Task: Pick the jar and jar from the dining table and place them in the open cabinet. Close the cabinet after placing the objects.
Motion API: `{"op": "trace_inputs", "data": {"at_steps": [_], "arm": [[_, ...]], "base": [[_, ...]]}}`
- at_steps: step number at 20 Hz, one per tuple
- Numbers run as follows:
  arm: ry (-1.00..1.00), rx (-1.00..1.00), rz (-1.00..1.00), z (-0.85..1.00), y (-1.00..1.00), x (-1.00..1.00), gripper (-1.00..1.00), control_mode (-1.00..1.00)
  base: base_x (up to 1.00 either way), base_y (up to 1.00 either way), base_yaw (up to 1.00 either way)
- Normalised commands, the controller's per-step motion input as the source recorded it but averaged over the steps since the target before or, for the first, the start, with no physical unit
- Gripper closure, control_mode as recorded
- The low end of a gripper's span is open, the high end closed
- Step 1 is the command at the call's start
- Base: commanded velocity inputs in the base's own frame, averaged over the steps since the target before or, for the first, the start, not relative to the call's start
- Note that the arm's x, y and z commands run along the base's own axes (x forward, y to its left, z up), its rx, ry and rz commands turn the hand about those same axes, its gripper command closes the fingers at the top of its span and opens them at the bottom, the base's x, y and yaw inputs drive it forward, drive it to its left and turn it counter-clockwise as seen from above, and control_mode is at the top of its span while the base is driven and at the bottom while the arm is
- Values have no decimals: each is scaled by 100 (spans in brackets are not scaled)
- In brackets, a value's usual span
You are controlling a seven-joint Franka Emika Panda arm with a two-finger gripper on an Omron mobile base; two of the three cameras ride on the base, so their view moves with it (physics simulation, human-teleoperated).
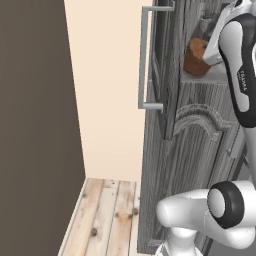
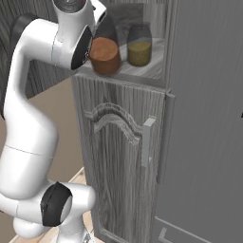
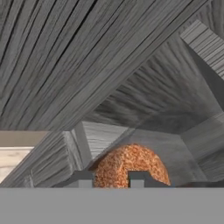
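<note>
Clear glass jar with reddish-brown filling (image 2: pixel 105 55): stood on cabinet shelf (image 2: pixel 149 71), upper centre of right view, beside olive-yellow-filled jar (image 2: pixel 139 46) | two-finger gripper (image 3: pixel 111 178): fingertips flank jar; grip or release cannot be told | advice: jaws fully parted, hand drawn straight back, neighbour left unknocked | open door (image 1: pixel 159 65) left to be shut.

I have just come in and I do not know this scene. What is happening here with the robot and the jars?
The white robot arm is reaching into the open tall dark grey wood-grain cabinet. Two clear glass jars already stand side by side on its shelf: the one with reddish-brown filling and the one with olive-yellow filling. The gripper is right at the reddish-brown jar, its fingertips on either side of it; whether it grips the jar or has let go cannot be told. The cabinet door with the long silver bar handle is open, not yet closed.
</note>
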Motion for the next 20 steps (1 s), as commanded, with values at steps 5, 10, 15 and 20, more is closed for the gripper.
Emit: {"op": "trace_inputs", "data": {"at_steps": [5, 10, 15, 20], "arm": [[-11, 0, 0, -25, 0, 51, -100, -100], [-22, 0, 0, -17, -6, 60, -100, -100], [-31, 1, 0, -12, -9, 55, -100, -100], [-37, 2, 0, -23, -13, 54, -100, -100]], "base": [[0, 0, 0], [0, 0, 0], [0, 0, 0], [0, 0, 0]]}}
